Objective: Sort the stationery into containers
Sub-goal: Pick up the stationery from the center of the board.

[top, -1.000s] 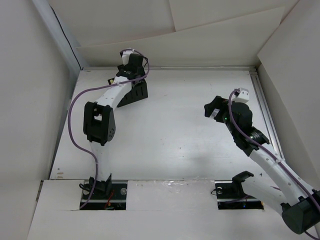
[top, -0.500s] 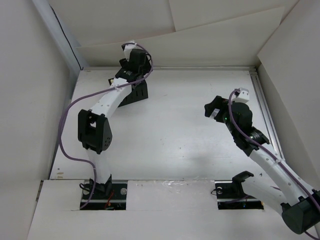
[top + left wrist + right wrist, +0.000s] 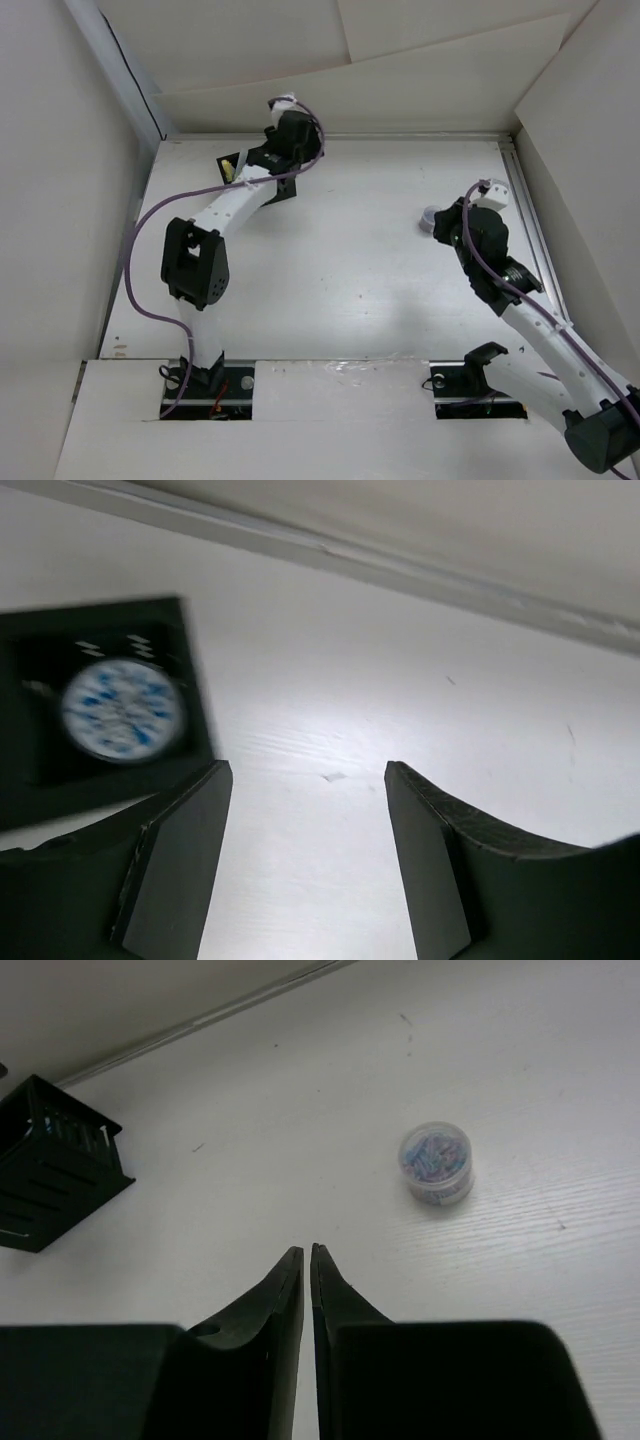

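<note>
The black organiser box (image 3: 55,1165) stands at the far left of the table; the left arm covers most of it in the top view (image 3: 284,190). A round piece with blue specks (image 3: 122,708) lies inside it, blurred. A yellow stick (image 3: 230,166) shows at the box's left end. My left gripper (image 3: 305,775) hangs open and empty just right of the box (image 3: 300,150). A small clear round cylinder (image 3: 437,1163) with coloured bits stands alone on the table (image 3: 430,218). My right gripper (image 3: 306,1251) is shut on nothing, a little short of it (image 3: 447,228).
The back wall's edge (image 3: 420,575) runs close behind the left gripper. A raised rail (image 3: 522,200) borders the table on the right, beside the right arm. Cardboard walls enclose the left and right sides.
The left gripper has swung right along the back, off the organiser. The right gripper has shut, uncovering the round cylinder on the table.
</note>
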You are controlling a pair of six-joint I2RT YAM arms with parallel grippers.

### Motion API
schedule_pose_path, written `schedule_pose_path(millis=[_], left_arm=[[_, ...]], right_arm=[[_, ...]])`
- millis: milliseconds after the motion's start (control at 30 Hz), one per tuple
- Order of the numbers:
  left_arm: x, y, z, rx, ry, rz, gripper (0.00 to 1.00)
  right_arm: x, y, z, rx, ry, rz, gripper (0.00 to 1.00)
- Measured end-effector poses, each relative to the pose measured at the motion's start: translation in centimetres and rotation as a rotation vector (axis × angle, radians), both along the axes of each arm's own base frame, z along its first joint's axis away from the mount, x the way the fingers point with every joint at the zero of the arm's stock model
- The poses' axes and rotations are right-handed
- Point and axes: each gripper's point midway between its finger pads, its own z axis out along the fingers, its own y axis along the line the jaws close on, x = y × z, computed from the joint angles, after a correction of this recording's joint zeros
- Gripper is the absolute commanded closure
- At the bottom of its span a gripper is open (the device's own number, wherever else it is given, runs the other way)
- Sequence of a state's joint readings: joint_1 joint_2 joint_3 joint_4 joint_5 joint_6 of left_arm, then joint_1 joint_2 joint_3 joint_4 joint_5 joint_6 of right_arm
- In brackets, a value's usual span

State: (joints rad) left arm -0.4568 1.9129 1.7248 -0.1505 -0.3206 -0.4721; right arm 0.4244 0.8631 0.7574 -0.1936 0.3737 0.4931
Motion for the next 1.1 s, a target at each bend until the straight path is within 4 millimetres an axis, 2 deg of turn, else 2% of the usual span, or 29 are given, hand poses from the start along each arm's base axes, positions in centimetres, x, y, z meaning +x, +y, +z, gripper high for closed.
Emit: schedule_pose_path(millis=[33, 67, 133, 167, 300, 400, 433, 533, 600, 733, 900, 1000, 1100], left_arm=[[-0.8, -2.0, -0.5, 0.002, 0.003, -0.048, 0.4], [-1.8, -4.3, -0.9, 0.004, 0.005, -0.101, 0.38], [-4.3, -9.8, -1.8, 0.005, 0.007, -0.228, 0.31], [-5.7, -12.8, -2.2, 0.005, 0.003, -0.295, 0.29], [-10.7, -23.5, -5.3, 0.01, 0.021, -0.539, 0.19], [-13.1, -28.7, -8.7, 0.031, 0.054, -0.657, 0.14], [-13.7, -29.8, -10.0, 0.042, 0.067, -0.683, 0.08], [-15.0, -31.6, -13.0, 0.078, 0.098, -0.732, 0.01], [-15.2, -32.6, -14.2, 0.101, 0.109, -0.751, 0.01], [-14.4, -34.6, -14.0, 0.11, 0.07, -0.759, 0.01], [-12.7, -35.8, -13.3, 0.114, 0.009, -0.731, 0.02], [-11.9, -35.9, -14.0, 0.13, -0.008, -0.707, 0.05], [-11.4, -35.7, -15.8, 0.156, -0.004, -0.687, 0.08]], right_arm=[[0.0, -0.4, 0.2, 0.002, -0.005, -0.024, 0.89], [-0.1, -0.9, 0.5, 0.0, -0.006, -0.049, 0.84], [-0.1, -1.7, 1.5, 0.003, -0.013, -0.094, 0.61], [-0.1, -2.0, 2.1, 0.009, -0.023, -0.112, 0.41], [-0.4, -2.9, 5.7, 0.037, -0.085, -0.15, 0.1], [-0.8, -3.1, 8.9, 0.062, -0.142, -0.15, 0.01], [-0.9, -3.2, 9.8, 0.069, -0.159, -0.149, 0.01], [-1.3, -3.2, 12.0, 0.088, -0.202, -0.142, 0.01], [-1.3, -3.2, 12.5, 0.09, -0.212, -0.135, 0.01], [-1.3, -2.9, 12.2, 0.082, -0.198, -0.118, 0.01], [-1.6, -2.2, 12.1, 0.072, -0.19, -0.073, 0.01], [-1.9, -1.8, 12.7, 0.077, -0.202, -0.037, 0.01], [-2.4, -1.5, 13.5, 0.081, -0.224, -0.006, 0.01]])
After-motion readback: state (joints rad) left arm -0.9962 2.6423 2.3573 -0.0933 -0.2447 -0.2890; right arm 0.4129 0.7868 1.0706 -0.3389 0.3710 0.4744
